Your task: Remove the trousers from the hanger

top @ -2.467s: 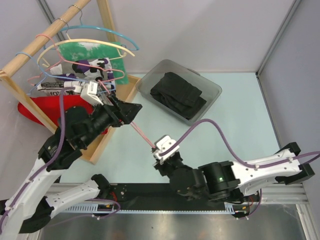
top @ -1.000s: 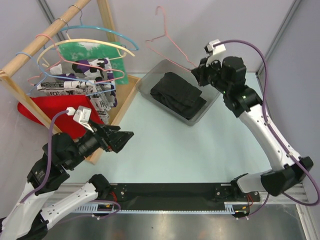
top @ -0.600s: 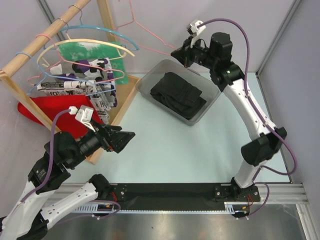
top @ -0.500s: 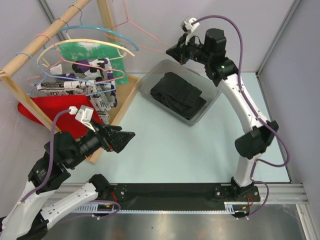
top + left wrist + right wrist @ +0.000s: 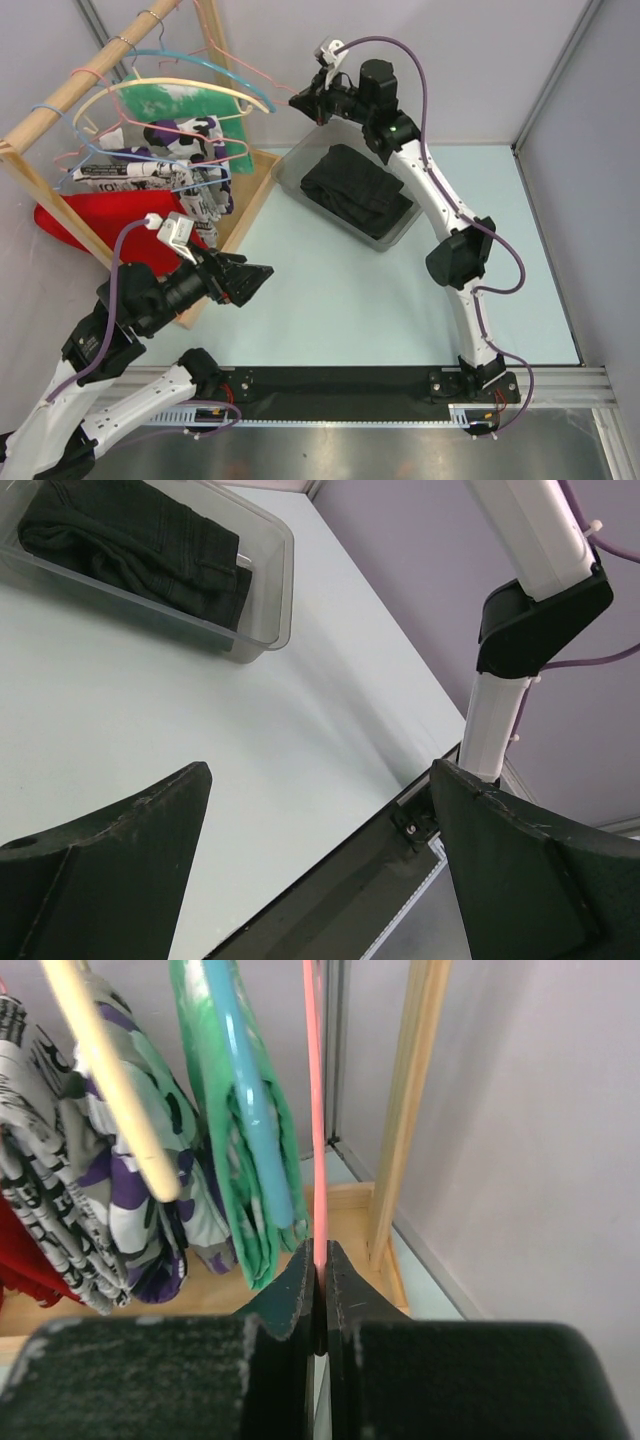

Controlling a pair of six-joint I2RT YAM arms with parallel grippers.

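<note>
Trousers (image 5: 355,190): black, folded, in grey bin (image 5: 268,600) on table (image 5: 150,700), off hanger (image 5: 315,1110); hanger: pink wire, pinched in R end effector (image 5: 318,1260), beside wooden rack (image 5: 60,100); L end effector (image 5: 320,780): spread wide, empty, above table.

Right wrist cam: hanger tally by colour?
cream hanger: 1
blue hanger: 1
pink hanger: 1
Total: 3
</note>
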